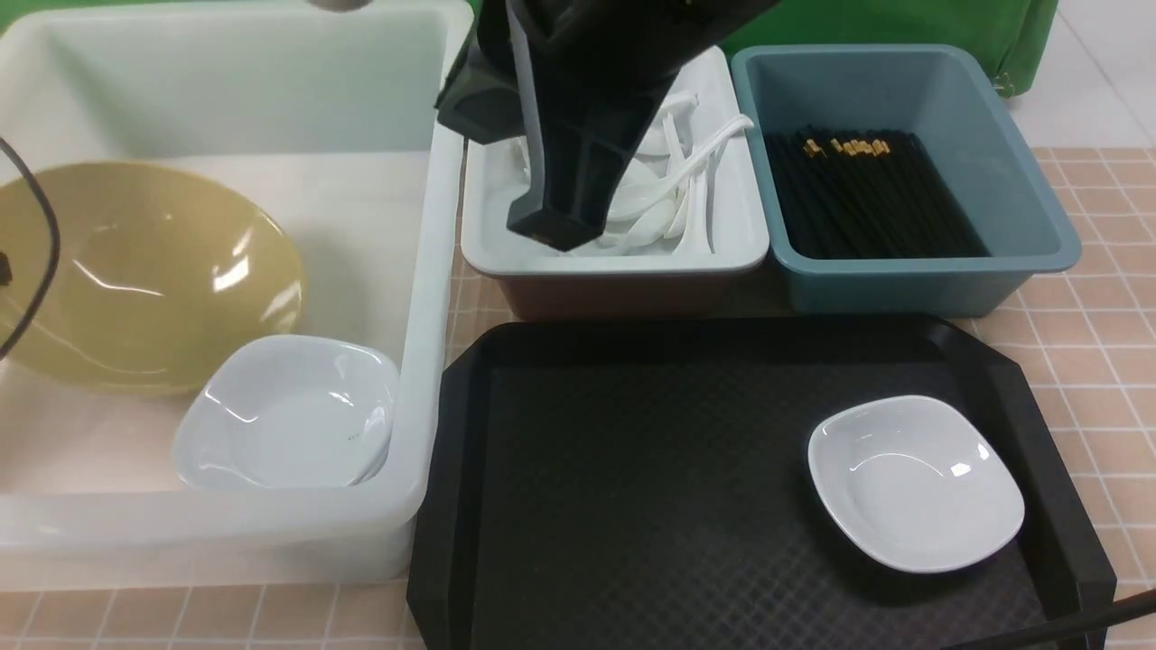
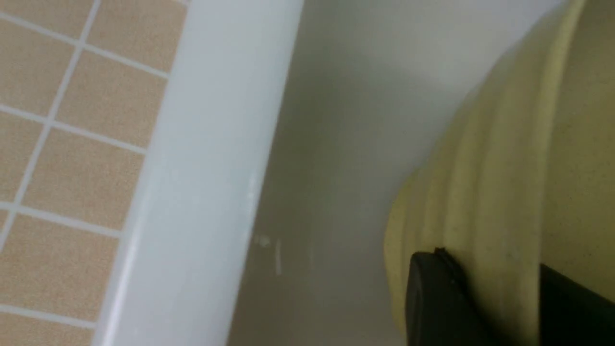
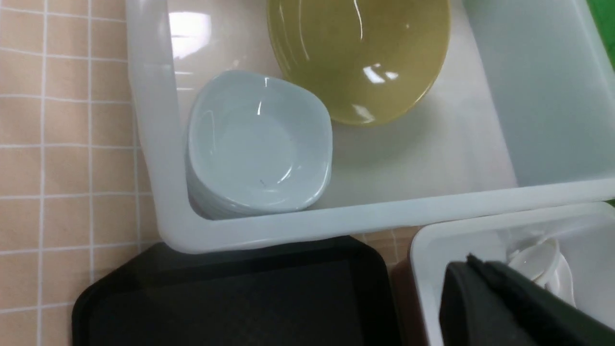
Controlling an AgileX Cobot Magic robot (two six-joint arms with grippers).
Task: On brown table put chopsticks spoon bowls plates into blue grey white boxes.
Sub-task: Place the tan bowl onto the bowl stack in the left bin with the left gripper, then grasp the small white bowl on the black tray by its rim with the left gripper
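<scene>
The olive-yellow bowl [image 1: 153, 271] leans tilted inside the big white box [image 1: 433, 271], next to a stack of white plates [image 1: 289, 420]. My left gripper [image 2: 487, 262] is slightly open across the bowl's [image 2: 528, 144] rim, one finger outside and one inside; it is out of the front view. My right gripper [image 1: 553, 233] is shut and empty, high over the grey box [image 1: 614, 260] of white spoons [image 1: 673, 190]. Black chopsticks [image 1: 867, 199] lie in the blue box [image 1: 1039, 208]. One white plate [image 1: 914, 483] sits on the black tray [image 1: 632, 496].
The tiled brown table [image 1: 1102, 298] shows to the right of the tray and boxes. A green object [image 1: 903, 23] stands behind the boxes. The three boxes stand side by side behind and left of the tray. A black cable [image 1: 45, 244] hangs at the left edge.
</scene>
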